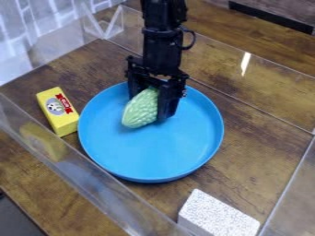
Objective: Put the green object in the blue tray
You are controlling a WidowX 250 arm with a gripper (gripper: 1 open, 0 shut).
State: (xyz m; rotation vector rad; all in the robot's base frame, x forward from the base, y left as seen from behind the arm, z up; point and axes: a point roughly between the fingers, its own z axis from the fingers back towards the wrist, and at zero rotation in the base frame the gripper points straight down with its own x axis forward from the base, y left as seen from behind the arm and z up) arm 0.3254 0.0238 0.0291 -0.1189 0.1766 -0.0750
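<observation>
The green object [143, 110], a pale bumpy oval, lies tilted in the left part of the blue tray [185, 164], resting on the tray's floor. My gripper [157, 103] comes down on it from above, pointing steeply downward. Its two black fingers stand on either side of the object's upper end, shut on it. The lower end of the object sticks out toward the tray's left rim.
A yellow rectangular box [54, 110] lies on the wooden table just left of the tray. A white speckled block [219, 218] sits at the front edge. Clear plastic walls run along the left and front of the table.
</observation>
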